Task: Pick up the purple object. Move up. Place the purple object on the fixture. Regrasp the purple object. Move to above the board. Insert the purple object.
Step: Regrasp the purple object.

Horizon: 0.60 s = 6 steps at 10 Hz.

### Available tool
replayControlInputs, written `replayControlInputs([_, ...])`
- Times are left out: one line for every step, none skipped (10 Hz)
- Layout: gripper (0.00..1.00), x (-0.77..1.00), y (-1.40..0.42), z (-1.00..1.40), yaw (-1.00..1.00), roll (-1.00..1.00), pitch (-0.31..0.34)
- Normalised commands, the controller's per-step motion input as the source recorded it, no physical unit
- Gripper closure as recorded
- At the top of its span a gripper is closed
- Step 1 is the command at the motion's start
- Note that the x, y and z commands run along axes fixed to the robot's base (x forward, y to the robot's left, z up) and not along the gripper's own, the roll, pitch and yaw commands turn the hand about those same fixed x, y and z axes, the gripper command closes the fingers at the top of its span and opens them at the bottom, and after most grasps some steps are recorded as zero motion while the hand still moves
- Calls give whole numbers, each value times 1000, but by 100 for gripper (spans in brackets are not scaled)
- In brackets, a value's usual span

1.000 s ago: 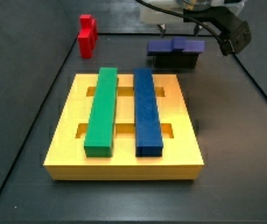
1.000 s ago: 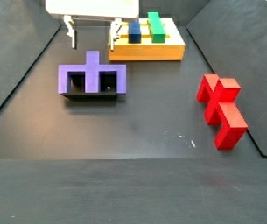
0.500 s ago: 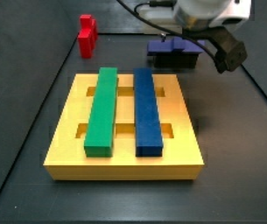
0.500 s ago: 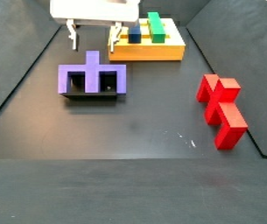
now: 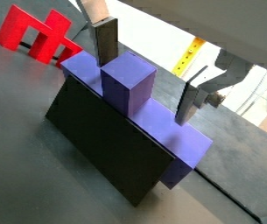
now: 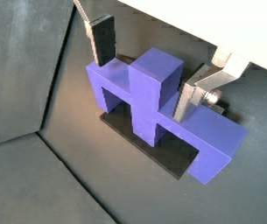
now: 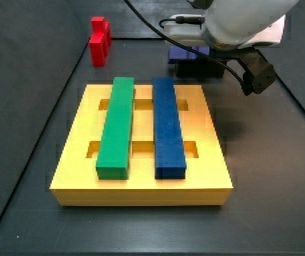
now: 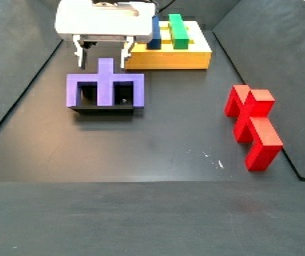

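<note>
The purple object is seated on the fixture, its single prong upward; it is judged rigid, light and smooth-sided, best taken by that prong's flat faces. The gripper is held spread wide just above it, the fingers flanking the prong, and nothing is seen to be grasped or touched.

Even overhead light, soft shadows. Wrist views: white background blown out (detail lost). Two-finger silver gripper soft-edged in side view; low resolution throughout.
</note>
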Motion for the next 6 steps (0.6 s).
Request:
replayControlInputs([0, -17, 51, -51, -23, 0, 0])
replayControlInputs([0, -14, 23, -60, -3, 0, 0])
replayControlInputs([0, 0, 0, -103, 0, 0, -6])
replayControlInputs([0, -3, 0, -157, 0, 0, -54])
replayControlInputs([0, 0, 0, -163, 0, 0, -6])
replayControlInputs([0, 0, 0, -160, 0, 20, 0])
